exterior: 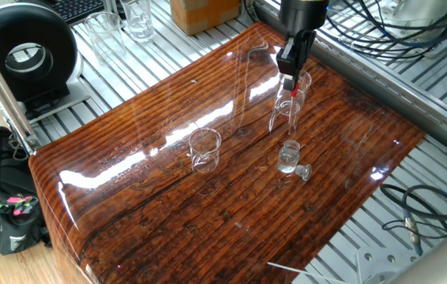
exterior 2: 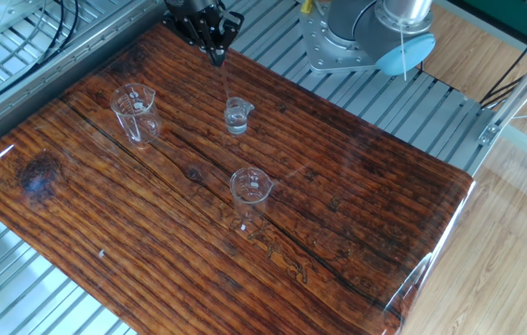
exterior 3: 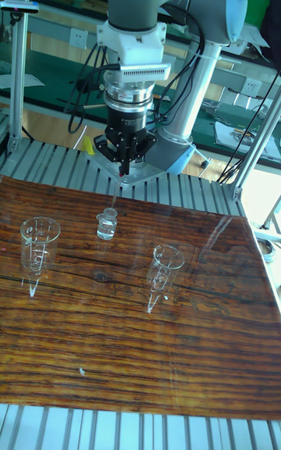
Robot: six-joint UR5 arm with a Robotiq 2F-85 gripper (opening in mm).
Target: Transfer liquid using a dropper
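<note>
Gripper point(exterior 3: 123, 171) closed on the dropper point(exterior: 292, 99), held upright, tube hanging directly below. Red bulb seen in two fixed views. Small open bottle point(exterior 3: 106, 225) just beneath the tip. No writing legible.

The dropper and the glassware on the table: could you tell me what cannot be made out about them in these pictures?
- dropper: its clear tube is faint in every view, so any liquid inside it cannot be read.
- gripper: its fingers hide most of the red bulb.
- small bottle: kind of liquid cannot be told.
- beaker: markings too small to read.
</note>
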